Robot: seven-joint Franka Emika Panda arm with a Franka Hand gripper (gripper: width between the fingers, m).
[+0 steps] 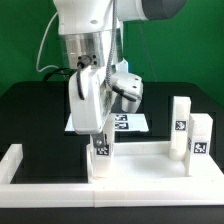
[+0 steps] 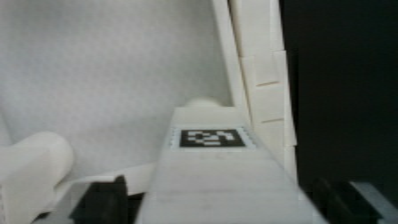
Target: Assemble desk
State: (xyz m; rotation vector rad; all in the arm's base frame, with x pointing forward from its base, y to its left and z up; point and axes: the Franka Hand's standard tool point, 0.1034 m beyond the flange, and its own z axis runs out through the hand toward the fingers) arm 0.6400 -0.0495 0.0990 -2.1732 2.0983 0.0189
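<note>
My gripper [image 1: 100, 135] is opening around a white square leg block [image 1: 101, 152] with a marker tag that stands upright on the left end of the white rimmed tabletop panel [image 1: 145, 158]. In the wrist view the leg block [image 2: 217, 150] fills the space between my dark fingers [image 2: 103, 200], with the panel's flat face [image 2: 107, 80] and its rim [image 2: 260, 70] beyond it. Two more white leg blocks [image 1: 181, 120] [image 1: 200, 142] stand upright at the panel's right end. A fourth leg is not clearly in view.
The long low white border wall [image 1: 110, 192] runs along the front, with short arms at the exterior view's left [image 1: 15, 160] and right. The marker board [image 1: 130, 123] lies behind my gripper. A rounded white part [image 2: 36, 170] sits beside the leg between my fingers.
</note>
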